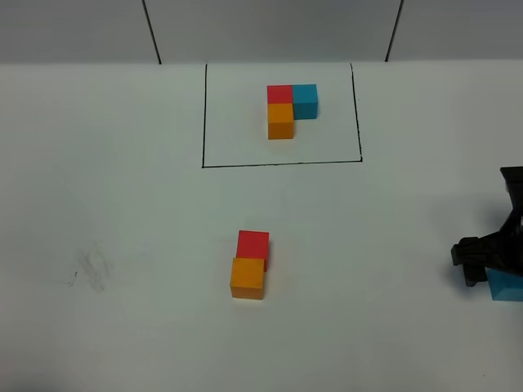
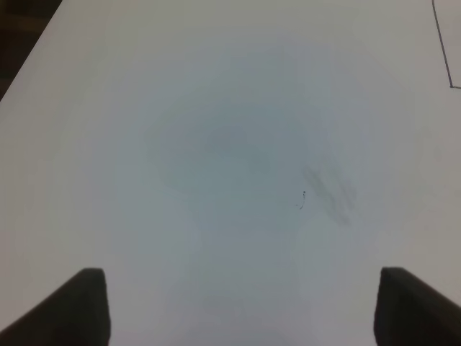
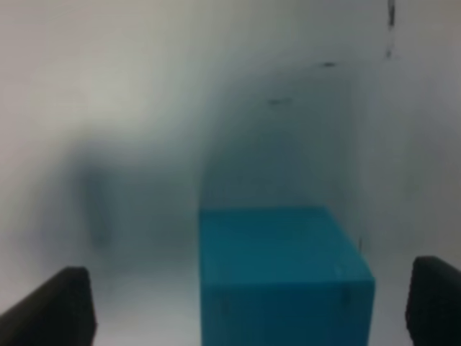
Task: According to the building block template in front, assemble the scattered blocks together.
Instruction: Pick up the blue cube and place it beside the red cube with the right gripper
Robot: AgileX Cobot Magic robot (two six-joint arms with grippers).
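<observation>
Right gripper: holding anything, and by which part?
Nothing held. Right gripper is open; the blue cube sits between its fingers, clear of both.

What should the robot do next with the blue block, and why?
Probably shut the right gripper on the blue block: it sits between the open jaws, ungripped. The red block and orange block already touch, and the template has blue beside red.
</observation>
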